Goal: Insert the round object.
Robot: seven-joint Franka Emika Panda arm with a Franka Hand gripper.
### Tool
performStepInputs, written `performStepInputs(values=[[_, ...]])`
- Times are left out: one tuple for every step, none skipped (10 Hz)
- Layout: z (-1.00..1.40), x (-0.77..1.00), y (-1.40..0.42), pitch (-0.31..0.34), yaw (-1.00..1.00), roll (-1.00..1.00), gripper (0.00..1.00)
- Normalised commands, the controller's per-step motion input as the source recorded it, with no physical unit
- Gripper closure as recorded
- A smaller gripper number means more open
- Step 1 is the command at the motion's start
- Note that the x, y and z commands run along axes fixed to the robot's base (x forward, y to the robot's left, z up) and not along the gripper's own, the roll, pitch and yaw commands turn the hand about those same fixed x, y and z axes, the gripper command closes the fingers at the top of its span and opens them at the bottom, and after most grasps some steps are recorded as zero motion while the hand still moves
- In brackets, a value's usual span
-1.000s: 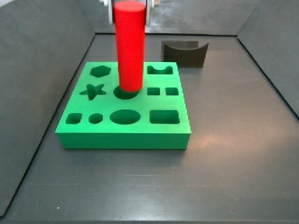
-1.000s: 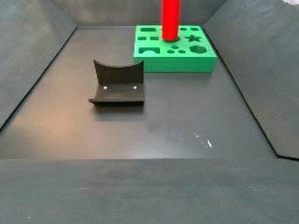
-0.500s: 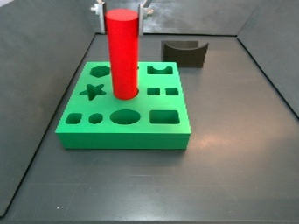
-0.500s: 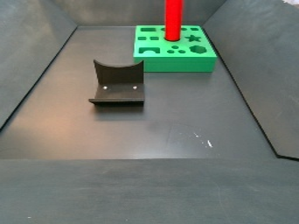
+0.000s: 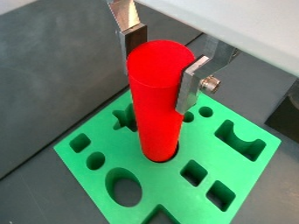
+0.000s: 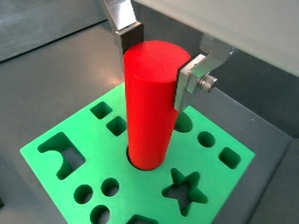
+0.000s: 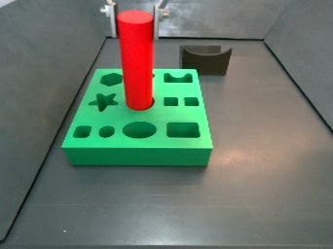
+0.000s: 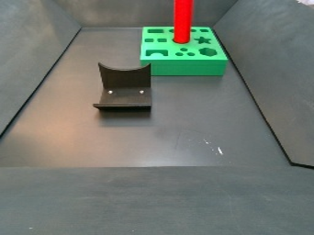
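Observation:
The round object, a tall bright red cylinder [image 7: 135, 58], stands upright in a round hole near the middle of the green block [image 7: 143, 148]. It shows in both wrist views [image 5: 158, 105] [image 6: 152, 105] and in a side view [image 8: 182, 20]. My gripper [image 5: 163, 68] [image 6: 156, 63] [image 7: 134, 8] is above the block, with its silver fingers [image 5: 194, 80] on either side of the cylinder's flat top. The jaws are closed against the cylinder, so the gripper is holding it. The gripper is out of frame in the side view that looks across the floor.
The green block [image 8: 185, 66] has several other shaped holes, including a star, a hexagon, squares and ovals. A dark grey block with a curved notch [image 7: 205, 58] [image 8: 123, 87] stands apart on the dark floor. Grey walls enclose the floor.
One second ago the fingers gripped the cylinder's top. The cylinder has since sunk a little into the hole and the fingers still grip it; its flat top now shows between them.

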Motion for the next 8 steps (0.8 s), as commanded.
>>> performStepInputs(values=[[-0.45,0.19,0.03,0.0,0.11,0.15,1.0],[-0.36,0.01,0.01,0.0,0.0,0.08,1.0],[-0.27,0.0,0.02,0.0,0.0,0.0,1.0],[-0.26,0.0,0.04,0.0,0.0,0.0,1.0],[-0.27,0.0,0.04,0.0,0.0,0.0,1.0],[-0.29,0.0,0.05,0.0,0.0,0.0,1.0],[-0.29,-0.03,0.08,-0.001,-0.03,0.0,1.0],[-0.31,-0.05,0.09,-0.014,-0.04,0.0,1.0]])
